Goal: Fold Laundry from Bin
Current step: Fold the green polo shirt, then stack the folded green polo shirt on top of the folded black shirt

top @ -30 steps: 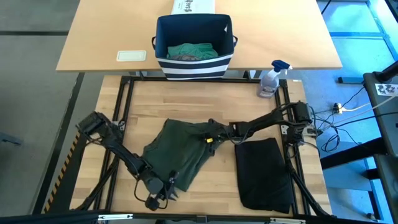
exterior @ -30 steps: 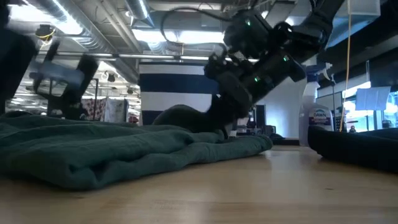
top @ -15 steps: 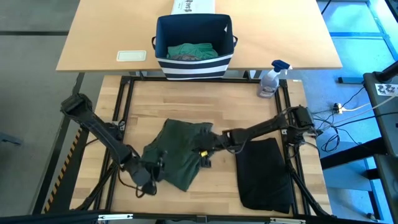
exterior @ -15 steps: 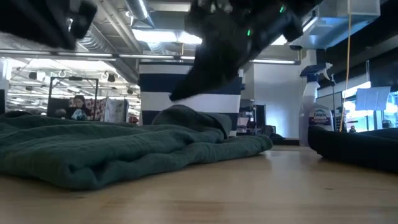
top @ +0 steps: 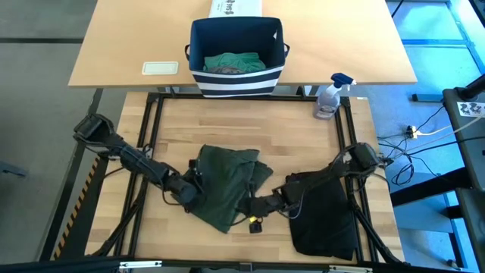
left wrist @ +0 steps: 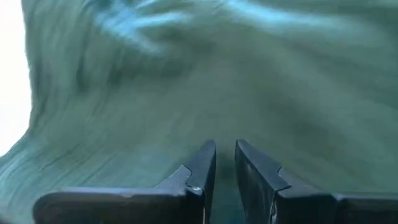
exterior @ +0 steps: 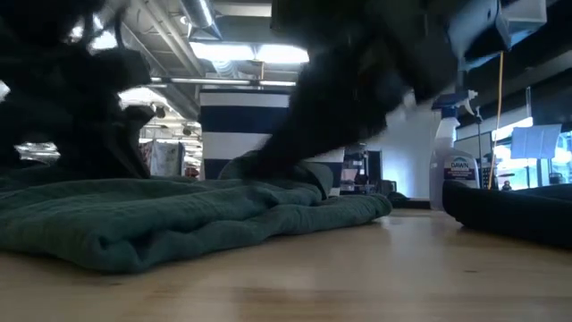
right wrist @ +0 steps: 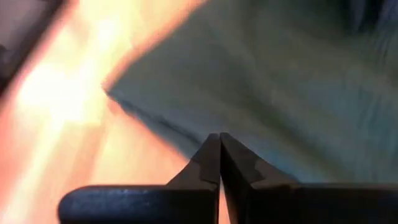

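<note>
A dark green garment lies crumpled on the wooden table; the low view shows it in thick, rumpled folds. My left gripper is at its left edge, its fingers close together with a narrow slit, over green cloth. My right gripper is shut at the garment's near right edge. The striped navy bin stands on the table beyond, with teal laundry inside. My left gripper slants down over the garment's left part, and I cannot tell whether its tips touch the cloth. My right gripper slants down at the garment's near right edge, and I cannot tell whether it touches either.
A folded black garment lies on the table's right side. A spray bottle stands at the far right corner. A white printed box sits behind the bin, and a pale flat pad lies to the bin's left.
My left gripper has swung from near the table's near edge toward the far side, up to the garment's left edge, turning as it went. My right gripper has travelled from the garment's far right part toward the near edge. The garment has stayed where it was.
</note>
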Controlling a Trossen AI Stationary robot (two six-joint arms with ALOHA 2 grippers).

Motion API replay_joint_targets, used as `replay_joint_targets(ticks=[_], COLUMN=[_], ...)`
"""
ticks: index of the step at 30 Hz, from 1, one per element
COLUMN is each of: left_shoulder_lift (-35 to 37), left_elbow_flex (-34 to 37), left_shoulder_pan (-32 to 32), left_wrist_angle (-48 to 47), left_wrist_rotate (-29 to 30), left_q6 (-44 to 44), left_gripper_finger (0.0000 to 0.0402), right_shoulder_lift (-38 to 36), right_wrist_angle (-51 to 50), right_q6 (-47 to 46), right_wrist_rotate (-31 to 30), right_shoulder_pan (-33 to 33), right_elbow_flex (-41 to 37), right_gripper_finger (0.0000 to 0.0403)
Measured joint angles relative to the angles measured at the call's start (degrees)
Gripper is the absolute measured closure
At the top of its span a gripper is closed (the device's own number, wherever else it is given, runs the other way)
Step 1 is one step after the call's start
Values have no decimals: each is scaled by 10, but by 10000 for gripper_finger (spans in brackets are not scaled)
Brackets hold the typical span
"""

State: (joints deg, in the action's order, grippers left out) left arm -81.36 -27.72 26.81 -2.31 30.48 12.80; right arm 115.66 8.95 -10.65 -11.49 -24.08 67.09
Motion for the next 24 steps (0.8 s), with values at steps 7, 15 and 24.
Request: replay_joint_targets(ticks=[7, 15, 24], left_shoulder_lift=[0, 21, 109], left_elbow_flex=[24, 21, -35], left_shoulder_pan=[-37, -40, -1], left_wrist_angle=[-28, -46, -28], left_wrist_rotate=[-18, -12, -10], left_q6=[-9, -9, -80], left_gripper_finger=[344, 344, 344], right_shoulder_lift=[20, 16, -9], right_wrist_angle=[-49, -63, -58], right_q6=[-36, -46, 4], right_wrist_rotate=[9, 16, -22], right_shoulder_pan=[1, -4, -3], right_elbow_flex=[0, 7, 78], right_gripper_finger=[398, 398, 398])
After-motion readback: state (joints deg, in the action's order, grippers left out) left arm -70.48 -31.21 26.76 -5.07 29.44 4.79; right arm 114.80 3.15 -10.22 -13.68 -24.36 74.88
